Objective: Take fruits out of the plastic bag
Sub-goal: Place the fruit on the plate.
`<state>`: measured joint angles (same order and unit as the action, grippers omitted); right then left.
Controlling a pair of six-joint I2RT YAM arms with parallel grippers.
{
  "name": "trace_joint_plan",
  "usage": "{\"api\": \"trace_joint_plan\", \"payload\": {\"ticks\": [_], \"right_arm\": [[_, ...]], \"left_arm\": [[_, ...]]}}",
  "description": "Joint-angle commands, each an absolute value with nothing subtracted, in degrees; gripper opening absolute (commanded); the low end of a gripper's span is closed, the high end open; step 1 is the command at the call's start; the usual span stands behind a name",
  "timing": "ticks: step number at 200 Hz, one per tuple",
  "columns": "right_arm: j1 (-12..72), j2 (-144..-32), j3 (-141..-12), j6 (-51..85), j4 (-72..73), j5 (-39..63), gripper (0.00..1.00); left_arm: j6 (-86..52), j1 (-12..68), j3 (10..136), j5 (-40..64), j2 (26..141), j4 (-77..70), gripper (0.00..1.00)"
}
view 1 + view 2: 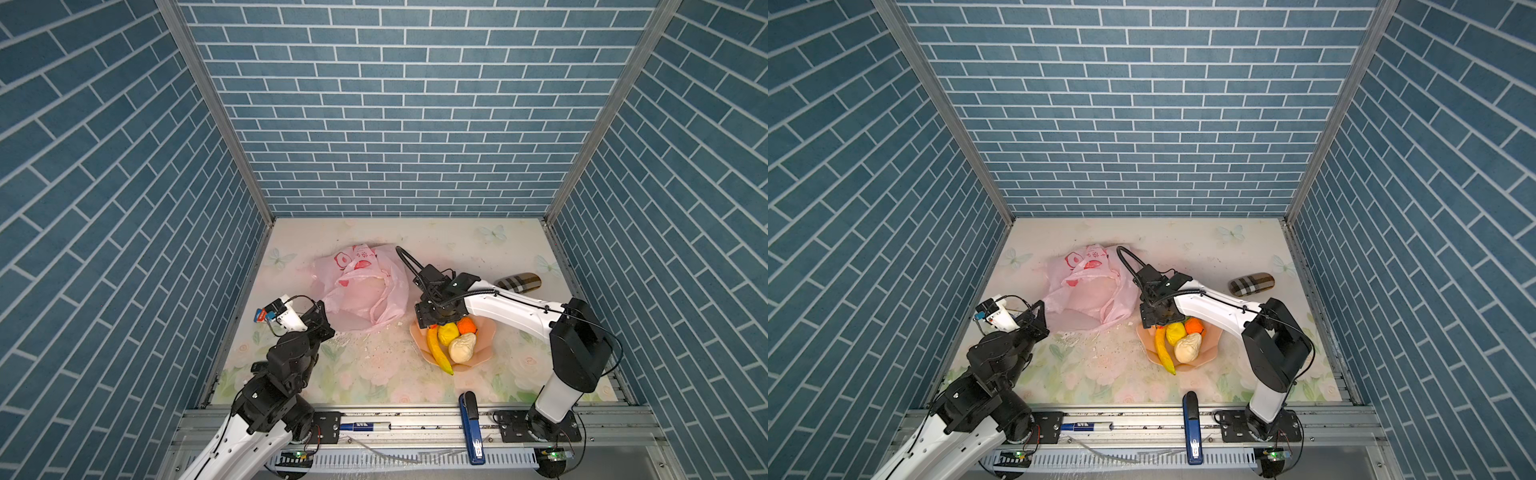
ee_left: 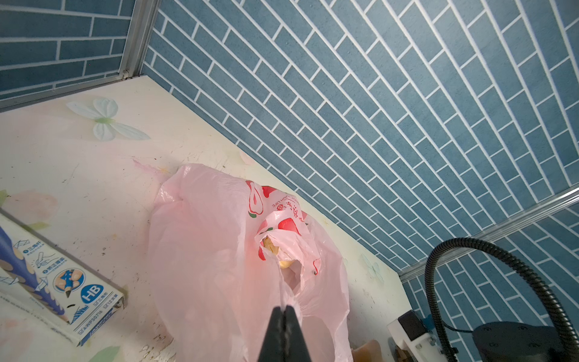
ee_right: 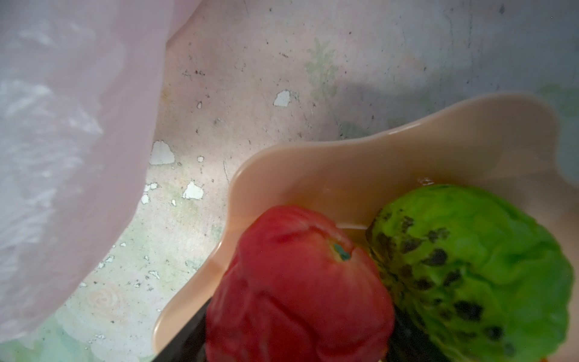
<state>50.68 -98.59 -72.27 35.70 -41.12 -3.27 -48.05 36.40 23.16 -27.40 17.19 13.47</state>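
Note:
The pale-pink plastic bag [image 1: 361, 286] [image 1: 1084, 291] lies crumpled at the back left of the table. My left gripper [image 1: 322, 309] [image 2: 284, 308] is shut on a fold of its film at the near edge. A cream-yellow fruit [image 2: 271, 247] shows through the bag's mouth. My right gripper [image 1: 432, 322] [image 3: 296, 338] hangs over the peach bowl [image 1: 486, 345] [image 3: 344, 163], with the red apple [image 3: 297, 282] blurred between its wide-set jaws. Whether they still press on it does not show. The bowl holds the green fruit [image 3: 470, 266], banana [image 1: 438, 351], lemon [image 1: 448, 333], orange [image 1: 467, 326] and a cream fruit [image 1: 462, 348].
A plaid case [image 1: 519, 282] lies at the back right behind the right arm. A blue stapler [image 1: 471, 424] and a marker [image 1: 365, 426] rest on the front rail. A pencil box [image 2: 62, 282] sits left of the bag. Blue brick walls close three sides.

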Motion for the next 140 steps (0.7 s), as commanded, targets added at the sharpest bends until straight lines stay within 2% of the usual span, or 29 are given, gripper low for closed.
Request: {"api": "trace_joint_plan", "payload": {"ticks": [1, 48, 140], "right_arm": [[50.56, -99.22, -72.6, 35.96, -41.41, -3.85, 0.79], [50.46, -98.75, -73.1, 35.95, -41.47, -4.13, 0.82], [50.7, -93.2, -74.25, 36.47, -43.69, -5.49, 0.83]], "left_arm": [[-47.65, 36.78, 22.42, -27.83, 16.78, 14.5, 0.0], [-47.69, 36.74, 22.52, -27.71, 16.68, 14.57, 0.0], [-47.77, 36.74, 22.5, -27.83, 16.69, 13.58, 0.0]]}}
